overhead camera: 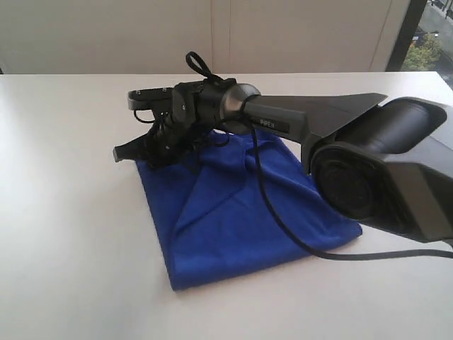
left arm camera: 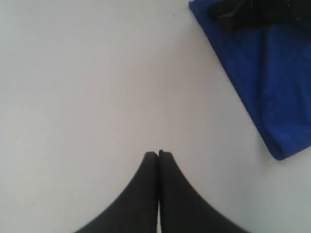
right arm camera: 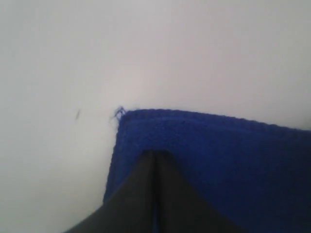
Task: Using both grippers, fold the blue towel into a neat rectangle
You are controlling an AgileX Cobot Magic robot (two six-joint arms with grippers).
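Lying on the white desk (overhead camera: 71, 248), the blue towel (overhead camera: 233, 212) is seen folded over on itself, with diagonal creases running across its upper layer. The right end effector (right arm camera: 154, 154) is stretched across the cloth from the right side of the exterior view and is held low over the towel's far left corner, where a loose thread (right arm camera: 118, 113) sticks out. Its jaws are pressed together; whether any cloth is pinched between them cannot be told. A black cable (overhead camera: 368, 256) is draped from the arm over the towel. The left end effector (left arm camera: 158, 153) is seen above bare desk, well apart from the towel, its jaws closed tight with nothing between them.
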